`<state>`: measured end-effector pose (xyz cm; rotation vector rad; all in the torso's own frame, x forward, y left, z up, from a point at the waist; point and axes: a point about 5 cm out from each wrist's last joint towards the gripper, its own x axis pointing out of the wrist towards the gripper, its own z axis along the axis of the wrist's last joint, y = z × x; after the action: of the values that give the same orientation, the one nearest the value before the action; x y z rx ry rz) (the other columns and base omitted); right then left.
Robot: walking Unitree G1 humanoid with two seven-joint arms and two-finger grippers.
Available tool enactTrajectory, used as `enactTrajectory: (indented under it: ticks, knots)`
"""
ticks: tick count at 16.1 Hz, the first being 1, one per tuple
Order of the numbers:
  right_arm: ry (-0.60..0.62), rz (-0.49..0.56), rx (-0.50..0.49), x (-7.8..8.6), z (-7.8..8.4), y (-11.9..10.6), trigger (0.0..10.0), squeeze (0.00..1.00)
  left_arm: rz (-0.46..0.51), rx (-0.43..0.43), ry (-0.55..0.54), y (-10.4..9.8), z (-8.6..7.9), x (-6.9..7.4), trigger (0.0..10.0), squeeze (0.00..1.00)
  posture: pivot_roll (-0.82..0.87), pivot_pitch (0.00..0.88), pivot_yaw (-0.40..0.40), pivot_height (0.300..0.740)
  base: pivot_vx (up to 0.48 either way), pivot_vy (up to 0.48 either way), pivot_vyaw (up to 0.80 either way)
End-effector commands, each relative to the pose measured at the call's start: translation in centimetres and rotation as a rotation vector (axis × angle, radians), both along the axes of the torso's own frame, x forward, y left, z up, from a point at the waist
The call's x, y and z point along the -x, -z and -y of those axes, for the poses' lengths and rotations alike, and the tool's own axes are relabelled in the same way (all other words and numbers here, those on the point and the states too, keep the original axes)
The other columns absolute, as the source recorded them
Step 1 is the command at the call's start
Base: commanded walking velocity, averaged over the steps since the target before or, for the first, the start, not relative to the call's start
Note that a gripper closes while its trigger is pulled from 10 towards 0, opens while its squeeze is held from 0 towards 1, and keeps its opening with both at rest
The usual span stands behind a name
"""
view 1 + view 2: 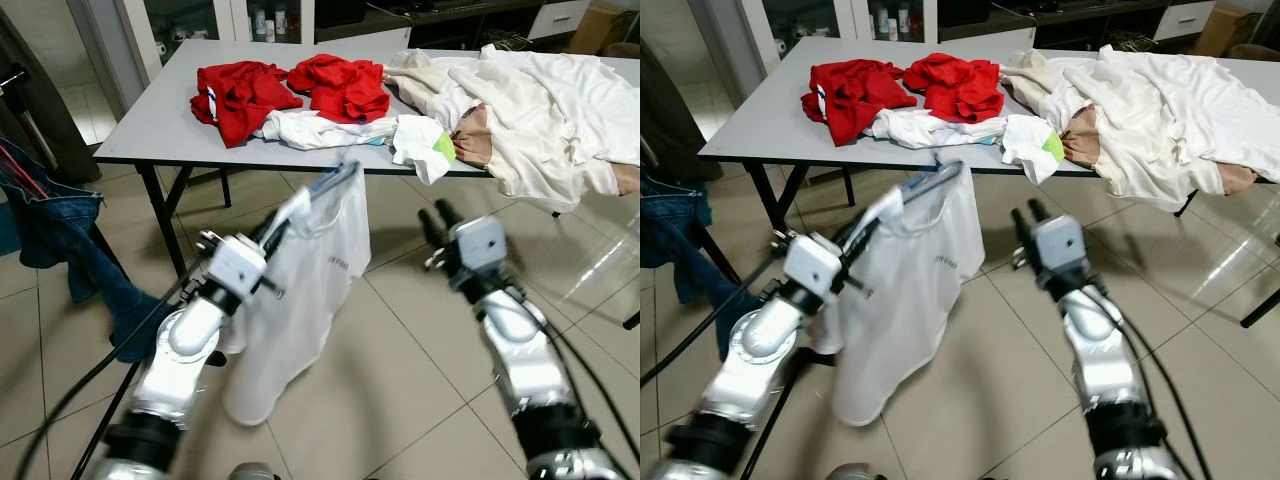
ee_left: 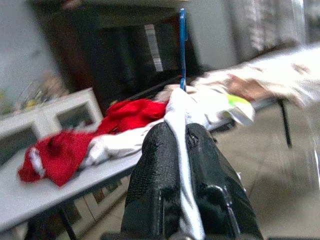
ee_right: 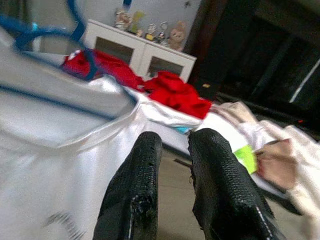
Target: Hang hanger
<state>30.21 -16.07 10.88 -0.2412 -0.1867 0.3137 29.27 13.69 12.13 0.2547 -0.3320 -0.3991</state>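
left eye view: the left gripper [image 1: 283,222] is clamped on the shoulder of a white shirt [image 1: 300,310] that hangs on a blue hanger [image 1: 336,180]. the garment is held out in front of the robot, above the tiled floor [image 1: 420,350], likely so the hem stays off the ground while it is carried. the right gripper [image 1: 436,217] is raised beside the shirt without touching it, holding nothing. behind stands a grey table [image 1: 160,125] carrying red clothes [image 1: 285,92] and cream laundry [image 1: 540,110]; jeans [image 1: 50,225] hang at the robot's left.

right eye view: same scene, slightly shifted; the hanger's blue bar crosses the shirt's neckline just in front of the table edge. no rail is visible, so hanging is judged still ahead.

left wrist view: the two black fingers [image 2: 155,185] press white fabric between them, a contact the head views blur. the hanger's blue hook stands upright beyond the fingertips, free for hooking.

right wrist view: the fingers [image 3: 137,195] stand slightly apart with nothing between them. the blue hanger loop and shirt collar lie close alongside, a nearness the head views only suggest.
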Motion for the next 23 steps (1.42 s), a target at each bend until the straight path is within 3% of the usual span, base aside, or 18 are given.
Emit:
enactTrajectory:
  ticks: [1,5,10,19,23]
  knots:
    - [-0.003,0.017,-0.012,0.04,-0.24,-0.38,10.0,0.00,0.046,0.066,-0.043,-1.56,-0.16,-0.63,10.0,0.00,0.20,0.000,-0.003,0.740,0.000,0.000,0.00]
    - [-0.014,0.018,-0.018,-0.08,-0.56,-0.47,10.0,0.00,0.059,0.085,-0.046,-2.11,0.49,-1.05,10.0,0.00,0.20,0.000,-0.006,0.740,0.000,0.000,0.00]
    - [-0.007,0.026,-0.021,-0.33,-0.39,-0.71,10.0,0.00,0.045,0.086,-0.085,-2.06,-0.17,-1.29,10.0,0.00,0.20,0.000,-0.007,0.740,0.000,0.000,0.00]
    - [-0.015,0.021,-0.022,-0.26,-0.69,-0.56,10.0,0.00,0.035,0.089,-0.081,-1.81,0.22,-1.16,10.0,0.00,0.21,0.000,-0.008,0.740,0.000,0.000,0.00]
    - [-0.015,0.024,-0.028,-0.25,-0.84,-0.64,10.0,0.00,0.037,0.090,-0.082,-1.90,0.30,-1.24,10.0,0.00,0.20,0.000,-0.006,0.740,0.286,0.000,0.00]
